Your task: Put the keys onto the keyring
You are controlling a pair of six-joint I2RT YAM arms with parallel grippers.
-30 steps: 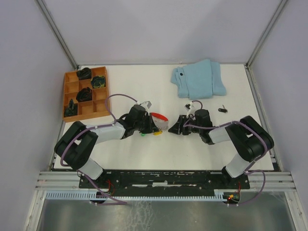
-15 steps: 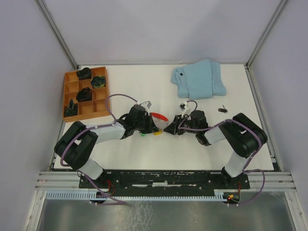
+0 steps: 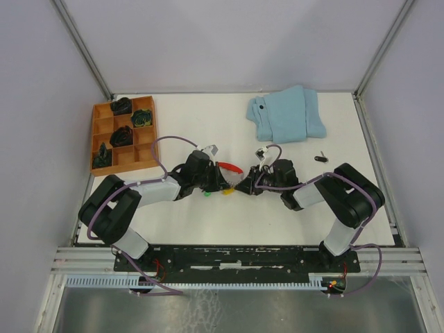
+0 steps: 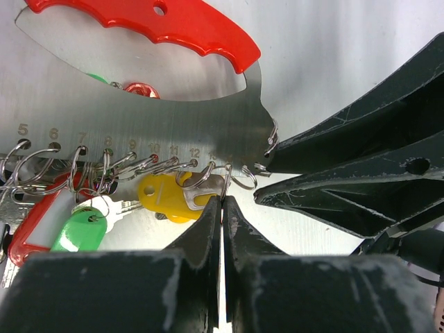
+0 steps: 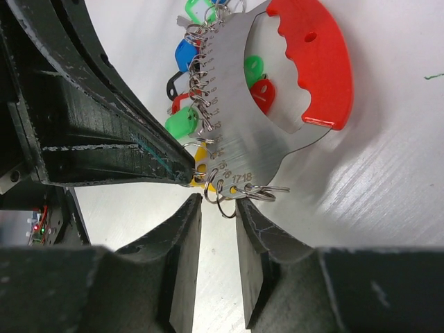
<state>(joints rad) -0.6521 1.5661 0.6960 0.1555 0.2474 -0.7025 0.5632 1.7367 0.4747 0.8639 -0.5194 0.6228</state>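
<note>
The keyring is a grey metal plate (image 4: 152, 125) with a red handle (image 4: 173, 24) and numbered holes that carry split rings. It lies at mid-table in the top view (image 3: 231, 168). Keys hang from its rings: yellow (image 4: 166, 196), green (image 4: 78, 232), blue (image 5: 186, 52), red (image 5: 262, 91). My left gripper (image 4: 223, 200) is shut on a thin split ring at the plate's edge, near holes 13 and 14. My right gripper (image 5: 218, 205) is open with a narrow gap. Its fingertips stand either side of the empty rings at holes 15 and 16, and it holds nothing.
A small dark key (image 3: 320, 157) lies alone on the table to the right. A folded light-blue cloth (image 3: 286, 114) is at the back. A wooden compartment tray (image 3: 128, 154) with dark lumps stands at the back left. Both grippers meet tip to tip at the keyring.
My right gripper has moved left, up to the keyring's end rings. My left gripper and the keyring have stayed put.
</note>
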